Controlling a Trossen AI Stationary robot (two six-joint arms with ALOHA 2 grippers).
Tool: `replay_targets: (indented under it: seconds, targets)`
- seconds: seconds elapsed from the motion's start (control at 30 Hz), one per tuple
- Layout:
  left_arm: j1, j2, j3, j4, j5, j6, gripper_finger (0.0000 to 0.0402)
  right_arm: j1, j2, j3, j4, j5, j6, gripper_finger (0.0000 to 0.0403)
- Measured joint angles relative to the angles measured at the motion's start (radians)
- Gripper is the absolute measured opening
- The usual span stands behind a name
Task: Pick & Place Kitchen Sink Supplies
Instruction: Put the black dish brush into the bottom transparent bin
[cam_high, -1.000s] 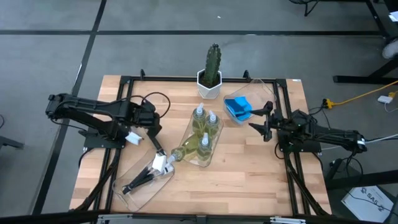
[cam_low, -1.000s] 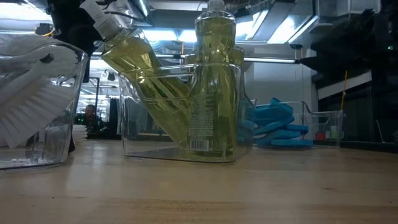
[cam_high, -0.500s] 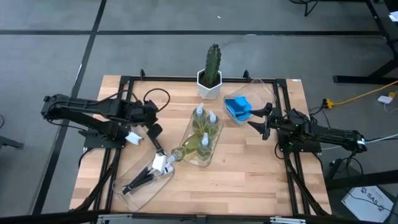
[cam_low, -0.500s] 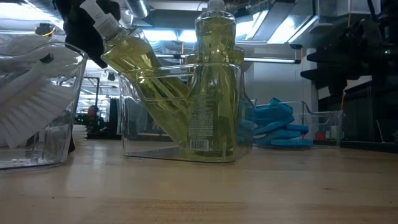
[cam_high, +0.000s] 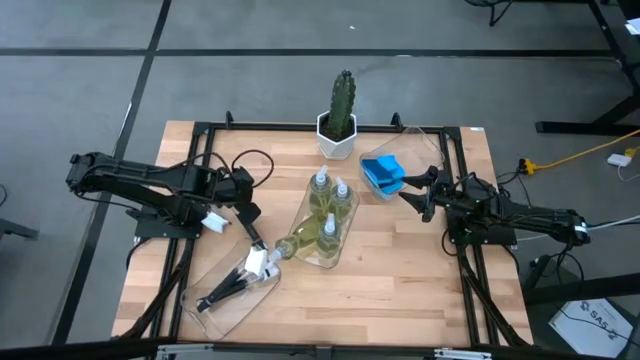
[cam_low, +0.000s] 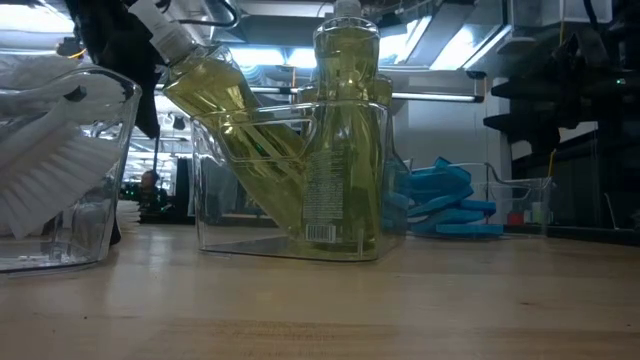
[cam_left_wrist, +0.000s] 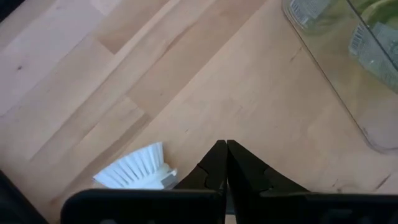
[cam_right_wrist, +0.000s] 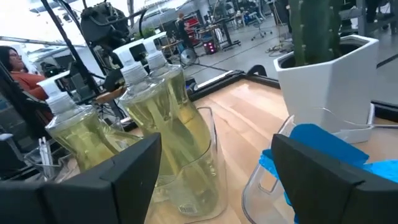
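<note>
Three clear bottles of yellow-green liquid stand in a clear tray mid-table. Another bottle leans on the tray's near-left rim, its cap sticking out. Blue sponges lie stacked in a clear tray on the far right. Black-handled brushes lie in a clear tray near the left corner. My left gripper is shut and points down over bare wood beyond that tray, to the right of a white brush head. My right gripper is open, level, just right of the sponges. My left gripper's shut fingertips are well above the white brush head and to its right, coming from above on a slant. The fingers hide the brush's neck and handle. They do not touch the brush.
A green cactus in a white pot stands at the far edge, close to the sponge tray. A black frame borders the table. Bare wood lies near and right of the bottle tray. A person sits beyond the table.
My right gripper has sunk slightly, still open. My left gripper has shifted slightly toward the near edge and the brush tray. The bottles, sponges and brushes have stayed where they were.
</note>
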Motion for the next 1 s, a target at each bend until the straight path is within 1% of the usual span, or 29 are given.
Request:
replay_targets:
  seconds: [0.2,0.43,0.53,0.63,0.73,0.8,0.87,0.93,1.0]
  targets:
    - [0.000,0.003,0.000,0.001,0.011,-0.040,0.0003,0.000,0.000,0.000,0.000,0.000,0.001,0.0300]
    - [0.000,0.003,0.000,-0.002,0.066,-0.073,0.0002,0.000,0.000,0.000,-0.001,0.000,-0.001,0.0300]
    - [-0.010,0.005,0.000,-0.048,0.063,-0.069,0.0005,0.000,0.000,0.000,-0.001,0.000,-0.001,0.0300]
    - [-0.034,0.038,0.000,-0.062,0.059,-0.011,0.0005,0.000,0.000,0.000,-0.002,0.000,-0.001,0.0300]
    - [-0.062,0.069,0.000,-0.041,0.065,0.094,0.0003,0.000,0.000,0.000,-0.002,0.000,-0.001,0.0300]
    - [-0.067,0.088,0.000,-0.041,0.100,0.127,0.0003,0.000,0.000,0.000,-0.003,0.000,-0.001,0.0300]
    - [-0.050,0.106,0.000,-0.051,0.153,0.127,0.0004,0.000,0.000,0.000,-0.008,0.000,-0.001,0.0300]
    - [-0.027,0.126,0.000,-0.060,0.203,0.124,0.0009,0.000,0.000,0.000,-0.007,0.000,-0.001,0.0300]
    - [-0.012,0.146,0.000,-0.064,0.232,0.146,0.0018,0.000,0.000,0.000,-0.007,0.000,-0.001,0.0300]
